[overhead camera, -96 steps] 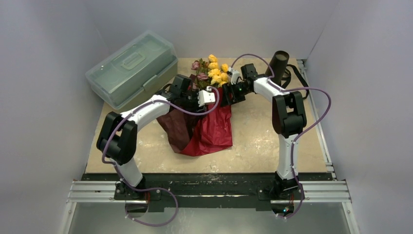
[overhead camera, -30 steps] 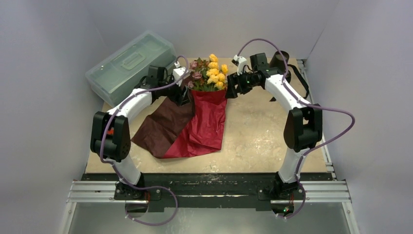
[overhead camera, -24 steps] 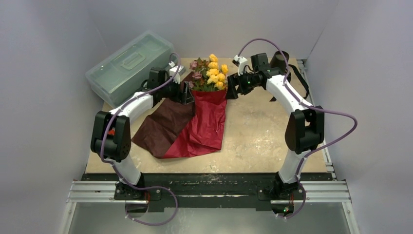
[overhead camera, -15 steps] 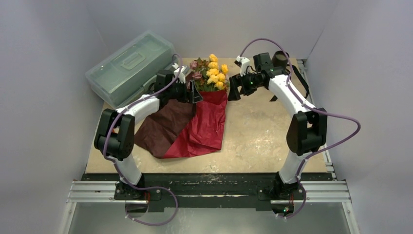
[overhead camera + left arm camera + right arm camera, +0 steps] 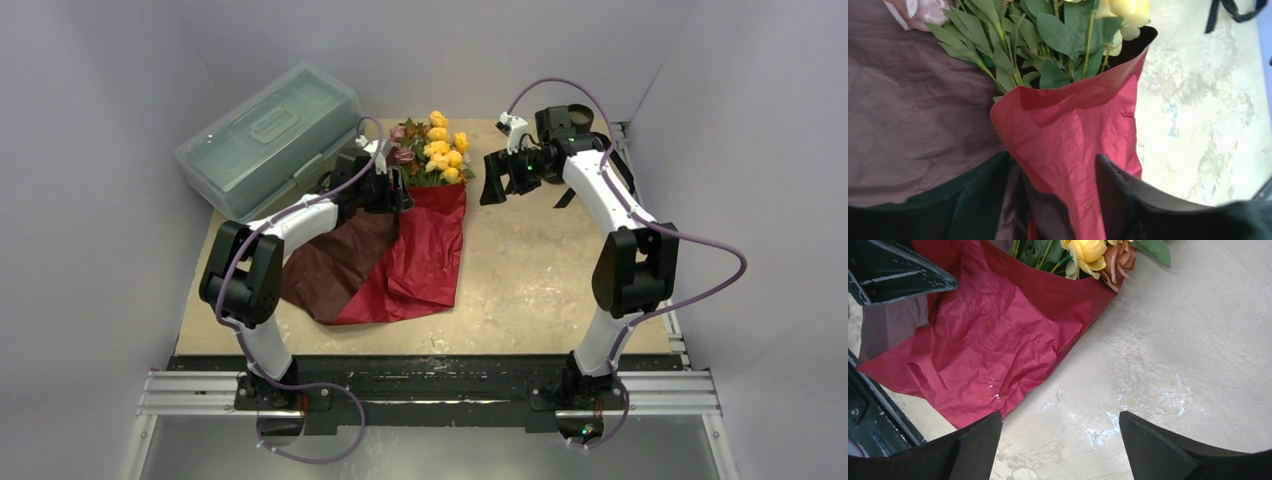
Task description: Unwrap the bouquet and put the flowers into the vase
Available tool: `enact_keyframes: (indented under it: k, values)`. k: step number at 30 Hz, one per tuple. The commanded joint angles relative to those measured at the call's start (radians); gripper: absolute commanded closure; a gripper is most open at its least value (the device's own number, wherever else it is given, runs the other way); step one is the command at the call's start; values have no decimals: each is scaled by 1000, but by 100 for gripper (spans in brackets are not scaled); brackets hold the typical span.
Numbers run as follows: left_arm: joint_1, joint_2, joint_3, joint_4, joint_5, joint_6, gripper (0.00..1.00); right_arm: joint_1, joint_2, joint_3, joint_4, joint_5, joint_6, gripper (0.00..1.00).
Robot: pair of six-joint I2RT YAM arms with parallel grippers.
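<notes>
Top view: bouquet (image 5: 425,245) is lying flat on the table (image 5: 540,280), at ctr of frame. Its long axis is running nearly top-to-bottom, tilting slightly right toward the top. The flowers (image 5: 438,150) are pointing at the upper edge of the frame, and the stem end is pointing at the lower edge. The wrap is lying partly opened: maroon sheet (image 5: 330,265) is spreading out to the left, while red sheet (image 5: 430,260) is covering the stems.

L gripper (image 5: 395,192) is sitting at the upper left corner of the red sheet, just below the blooms. L wrist view: L gripper (image 5: 1053,157) is straddling a raised fold of the red sheet, w/ fingers (image 5: 988,195) apart on either side; whether they are pinching it cannot be told.

R gripper (image 5: 493,185) is hanging right of the blooms, apart from them. R wrist view: its fingers (image 5: 973,445) are standing wide apart over bare table, w/ nothing between.

Vase (image 5: 578,116) is standing upright at upper right, behind the R arm. Box (image 5: 270,135) is sitting at upper left.
</notes>
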Motion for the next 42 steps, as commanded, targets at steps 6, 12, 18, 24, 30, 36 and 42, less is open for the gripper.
enact_keyframes:
  k: [6,12,18,24,30,36,42]
  values:
    - [-77,-32,92,-160,-269,65,54,-13,-62,33,-18,-30,-27,9]
    - [-81,-56,122,-88,-61,18,93,-32,-73,46,-40,-38,-34,10]
    - [-126,-37,146,98,135,-102,100,-92,-59,94,-99,-80,-31,10]
    - [-186,27,162,312,249,-244,100,-169,-51,140,-186,-145,-53,10]
    - [-264,144,221,461,285,-313,100,-226,-81,105,-236,-168,-116,11]
    - [-331,278,278,558,270,-341,99,-278,-95,86,-258,-123,-147,11]
    - [-359,366,389,596,296,-353,60,-300,-99,74,-277,-105,-177,11]
